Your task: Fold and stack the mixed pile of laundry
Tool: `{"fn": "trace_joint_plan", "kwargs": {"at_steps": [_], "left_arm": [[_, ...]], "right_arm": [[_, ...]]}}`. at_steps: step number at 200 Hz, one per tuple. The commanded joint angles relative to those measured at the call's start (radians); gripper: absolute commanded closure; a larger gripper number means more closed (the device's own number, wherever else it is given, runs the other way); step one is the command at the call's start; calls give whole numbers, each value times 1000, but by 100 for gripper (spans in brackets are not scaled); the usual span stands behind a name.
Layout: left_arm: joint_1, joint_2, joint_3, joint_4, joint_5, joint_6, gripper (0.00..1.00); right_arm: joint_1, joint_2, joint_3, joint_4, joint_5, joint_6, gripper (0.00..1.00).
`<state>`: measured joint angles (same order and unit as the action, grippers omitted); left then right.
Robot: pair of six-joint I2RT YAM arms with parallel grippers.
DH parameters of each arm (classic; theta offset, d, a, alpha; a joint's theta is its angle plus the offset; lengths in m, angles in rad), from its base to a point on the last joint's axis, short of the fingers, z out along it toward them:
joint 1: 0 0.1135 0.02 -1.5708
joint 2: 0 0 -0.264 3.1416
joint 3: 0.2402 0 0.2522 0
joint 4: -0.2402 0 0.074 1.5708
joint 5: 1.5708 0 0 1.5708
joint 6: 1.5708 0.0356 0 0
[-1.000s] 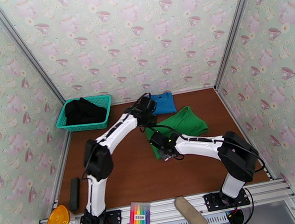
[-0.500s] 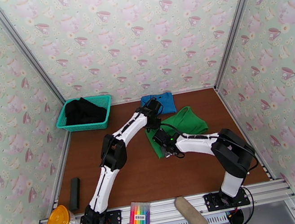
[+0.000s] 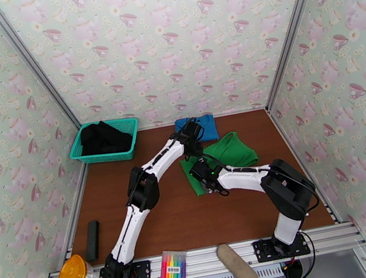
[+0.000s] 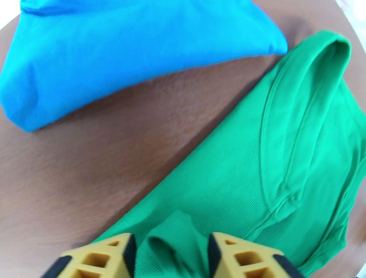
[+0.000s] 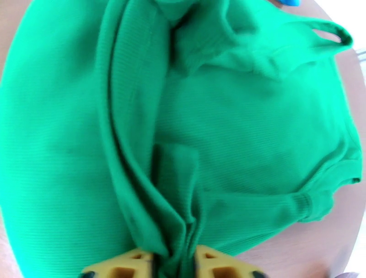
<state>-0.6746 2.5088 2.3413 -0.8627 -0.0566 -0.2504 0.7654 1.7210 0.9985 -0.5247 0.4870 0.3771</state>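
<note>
Two tight grips on green garment (image 3: 233,150), left pincer (image 4: 171,258) and right pincer (image 5: 176,265); brown table (image 3: 158,220) (teacup wallpaper (image 3: 165,38))

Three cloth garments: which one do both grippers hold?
The green cloth garment, pinched by left gripper and right gripper. The bright blue garment lies free behind; the black garment sits in the teal basket.

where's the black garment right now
In the top external view the black garment lies in the teal basket at the table's far left corner, well left of the blue garment and the green garment.
</note>
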Motion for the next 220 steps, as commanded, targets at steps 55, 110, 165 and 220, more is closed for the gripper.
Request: {"fn": "trace_joint_plan", "kwargs": {"at_steps": [55,110,165,220], "left_arm": [[5,-347,-243,240,-67,37,30],[48,-447,-629,345,28,-107,100],[48,-302,-674,469,72,-197,100],[69,-159,-538,380,36,-130,100]], "right_arm": [[-191,-273,-31,-37,17,-26,56],[-195,-219,6,-32,-376,-100,82],[-193,-33,-15,75,-518,-62,100],[-175,66,-86,192,-587,65,100]]}}
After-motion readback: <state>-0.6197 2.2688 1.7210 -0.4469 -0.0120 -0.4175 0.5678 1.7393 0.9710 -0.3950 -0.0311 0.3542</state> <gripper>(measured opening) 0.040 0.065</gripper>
